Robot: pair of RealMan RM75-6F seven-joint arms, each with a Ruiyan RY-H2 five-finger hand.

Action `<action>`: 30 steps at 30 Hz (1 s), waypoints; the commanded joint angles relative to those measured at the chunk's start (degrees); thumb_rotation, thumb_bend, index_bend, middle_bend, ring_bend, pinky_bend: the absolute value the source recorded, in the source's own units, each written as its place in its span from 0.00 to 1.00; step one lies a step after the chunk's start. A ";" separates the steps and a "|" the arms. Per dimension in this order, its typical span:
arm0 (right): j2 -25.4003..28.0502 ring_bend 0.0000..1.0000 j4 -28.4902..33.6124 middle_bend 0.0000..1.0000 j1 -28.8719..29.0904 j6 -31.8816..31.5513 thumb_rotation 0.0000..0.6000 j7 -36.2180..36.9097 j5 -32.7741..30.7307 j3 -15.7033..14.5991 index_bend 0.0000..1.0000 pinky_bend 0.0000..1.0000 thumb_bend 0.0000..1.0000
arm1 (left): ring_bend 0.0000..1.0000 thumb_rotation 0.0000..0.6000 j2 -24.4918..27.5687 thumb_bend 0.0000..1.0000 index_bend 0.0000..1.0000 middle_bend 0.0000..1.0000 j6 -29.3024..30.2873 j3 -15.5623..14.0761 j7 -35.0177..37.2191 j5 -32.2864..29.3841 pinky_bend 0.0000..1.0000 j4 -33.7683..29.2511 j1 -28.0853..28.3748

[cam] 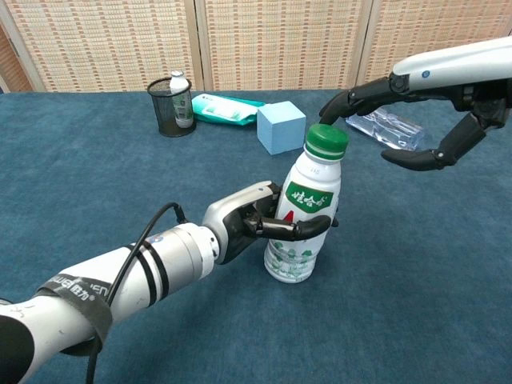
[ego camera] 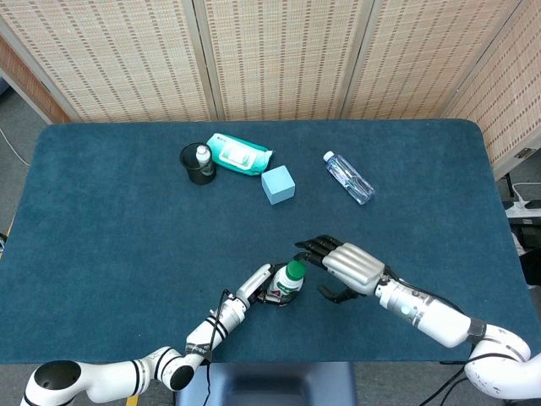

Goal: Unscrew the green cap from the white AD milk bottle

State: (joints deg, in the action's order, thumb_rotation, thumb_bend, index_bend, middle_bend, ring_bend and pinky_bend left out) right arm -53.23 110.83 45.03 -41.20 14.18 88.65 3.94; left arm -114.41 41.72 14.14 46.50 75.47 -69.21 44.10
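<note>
Fingers (cam: pixel 352 98) of right hand (cam: pixel 424 108) seemingly just clear of green cap (cam: pixel 326 140).

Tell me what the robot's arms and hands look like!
Both arms are shiny white tubes. The left hand has a silver back and black fingers; its arm wears black bands and a thin black cable. The right hand has a ridged silver back, black fingers and a tiny blue dot on its wrist.
</note>
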 commanded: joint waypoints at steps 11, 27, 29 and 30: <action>0.04 0.00 0.74 0.00 1.27 0.94 0.84 4.26 3.25 -1.06 0.16 0.00 0.48 | 0.39 1.00 -0.53 0.83 0.73 0.80 -1.30 -0.18 1.68 0.42 0.11 1.73 0.89; 0.00 0.00 -0.34 0.00 -1.79 -6.20 0.86 -1.00 2.19 -0.23 0.10 0.00 0.48 | 0.39 1.00 -0.22 0.84 0.73 0.80 -0.71 -0.79 2.51 1.14 0.12 2.08 0.75; -0.09 0.00 -0.65 0.00 -2.01 -6.36 0.86 -1.66 1.57 -0.17 0.10 0.00 0.48 | 0.39 1.00 -0.22 0.84 0.73 0.80 -0.69 -0.92 2.29 1.07 0.12 2.02 0.71; -0.14 0.00 -0.82 0.00 -2.09 -6.39 0.86 -2.08 1.29 -0.16 0.11 0.00 0.48 | 0.39 1.00 -0.24 0.84 0.73 0.80 -0.64 -0.96 2.14 1.05 0.12 2.01 0.70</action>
State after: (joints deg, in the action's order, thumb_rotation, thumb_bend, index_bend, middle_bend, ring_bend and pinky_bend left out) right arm -53.32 110.23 43.09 -47.50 12.45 90.22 3.74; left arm -114.64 41.06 13.20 48.68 76.54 -67.18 44.81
